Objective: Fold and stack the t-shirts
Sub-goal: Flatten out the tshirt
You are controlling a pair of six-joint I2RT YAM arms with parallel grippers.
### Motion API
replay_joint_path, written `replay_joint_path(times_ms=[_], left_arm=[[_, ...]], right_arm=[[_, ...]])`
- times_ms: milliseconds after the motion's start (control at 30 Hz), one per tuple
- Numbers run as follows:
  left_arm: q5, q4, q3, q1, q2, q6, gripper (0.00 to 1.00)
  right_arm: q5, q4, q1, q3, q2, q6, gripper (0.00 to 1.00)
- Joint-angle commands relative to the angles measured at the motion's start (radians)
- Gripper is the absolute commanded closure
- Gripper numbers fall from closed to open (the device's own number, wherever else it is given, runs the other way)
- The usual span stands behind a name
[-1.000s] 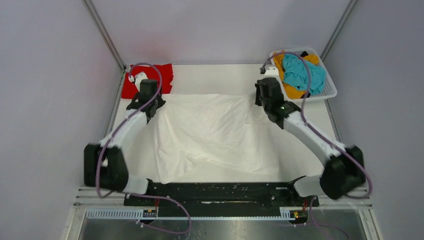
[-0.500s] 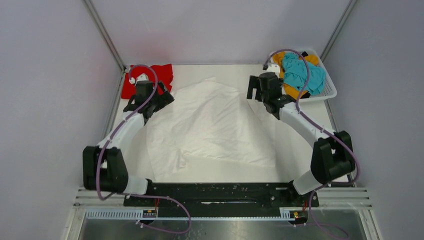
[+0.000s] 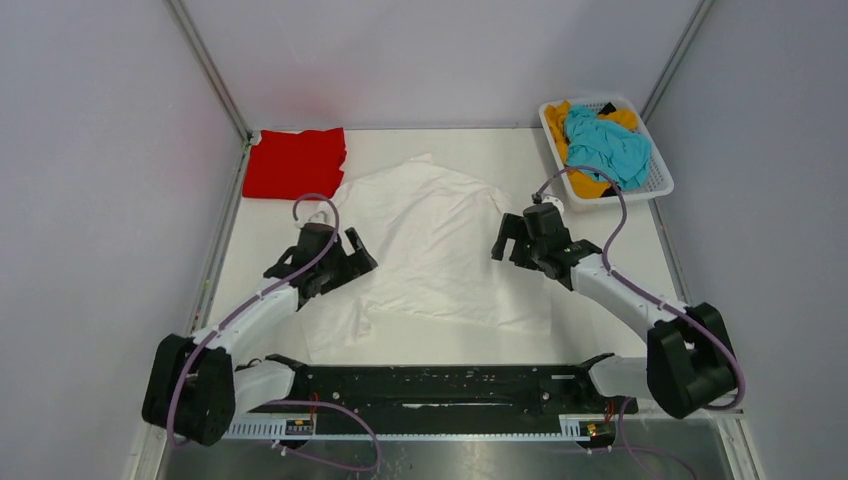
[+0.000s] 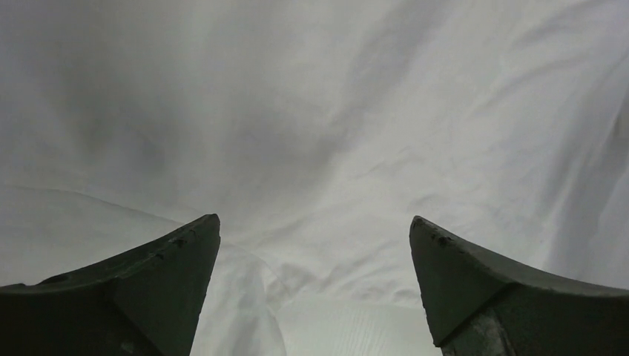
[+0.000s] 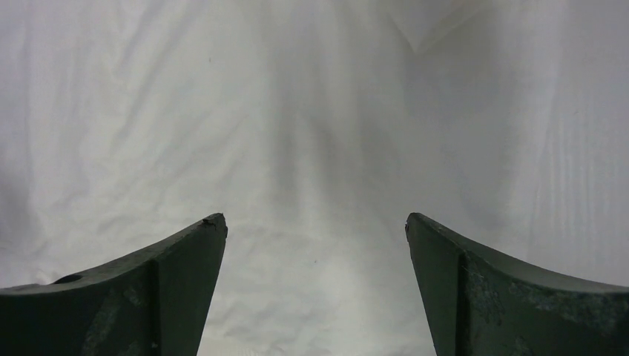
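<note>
The large white t-shirt (image 3: 430,240) lies spread and wrinkled on the middle of the table, and it fills both wrist views (image 4: 334,133) (image 5: 297,111). My left gripper (image 3: 360,258) hovers open over its left edge, nothing between the fingers (image 4: 313,230). Over the shirt's right edge my right gripper (image 3: 508,243) is open too, empty (image 5: 315,222). A folded red t-shirt (image 3: 296,162) lies flat at the back left corner. The teal t-shirt (image 3: 604,146) lies crumpled on the orange-yellow one (image 3: 585,182) in the basket.
The white slotted basket (image 3: 659,176) stands at the back right corner, slightly beyond the table edge. Metal frame posts rise at both back corners. Grey walls close in on left, right and back. The arm bases sit on a black rail at the near edge.
Both grippers opened and let go of the white shirt's far corners, then pulled back toward me. The shirt dropped and settled flat, its far edge now peaked at the middle.
</note>
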Motion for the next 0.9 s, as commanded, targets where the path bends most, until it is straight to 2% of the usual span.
replay_joint_path(times_ms=[0, 200, 333, 433, 567, 700, 867], left_arm=[[0.055, 0.115, -0.028, -0.022, 0.112, -0.039, 0.01], [0.15, 0.25, 0.05, -0.022, 0.345, -0.045, 0.01], [0.14, 0.209, 0.171, -0.02, 0.505, -0.026, 0.01], [0.13, 0.21, 0.26, -0.02, 0.583, -0.012, 0.01], [0.057, 0.13, 0.411, -0.021, 0.652, 0.033, 0.01], [0.03, 0.081, 0.47, -0.021, 0.58, 0.065, 0.01], [0.024, 0.01, 0.356, -0.036, 0.344, 0.075, 0.01]], right_arm=[[-0.07, -0.023, 0.026, 0.01, 0.109, 0.089, 0.0], [0.009, -0.004, 0.018, 0.069, 0.286, 0.112, 0.01], [0.018, -0.012, -0.026, 0.145, 0.392, 0.109, 0.0], [-0.008, -0.012, -0.086, 0.223, 0.476, 0.113, 0.01], [-0.034, -0.005, -0.143, 0.362, 0.56, 0.095, 0.01], [-0.066, -0.046, -0.155, 0.467, 0.556, 0.043, 0.01], [-0.051, 0.002, -0.155, 0.327, 0.336, 0.028, 0.01]])
